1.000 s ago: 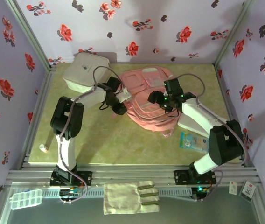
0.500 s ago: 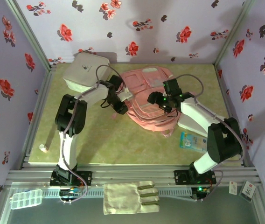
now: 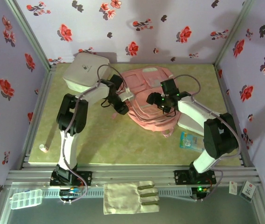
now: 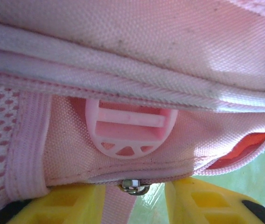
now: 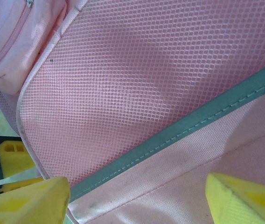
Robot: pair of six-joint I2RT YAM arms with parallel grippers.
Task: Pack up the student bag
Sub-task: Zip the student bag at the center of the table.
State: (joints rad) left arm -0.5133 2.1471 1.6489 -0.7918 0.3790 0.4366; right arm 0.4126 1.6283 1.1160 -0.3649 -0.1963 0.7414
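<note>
Surface: table [image 3: 123, 144], mottled yellow-green top.
Back left corner: white rounded-square box [image 3: 83, 70], resting on the top.
Back centre: pink student bag [image 3: 144, 84], lying flat, near the box.
Right side: flat white item [image 3: 188, 124]; teal packet [image 3: 191, 141] just beside it, nearer the front.
Front left edge: small pale cylinder [image 3: 42, 149], well apart from the rest.

- We take this for a robot lab's test cell, not a home.
- A left arm [image 3: 69, 121] and a right arm [image 3: 216, 140] stand bolted to an aluminium frame [image 3: 132, 173] at the near edge of the table [image 3: 109, 144].
- Flower-printed sheets [image 3: 170, 18] wall it in on three sides, held by metal corner posts [image 3: 29, 32].
</note>
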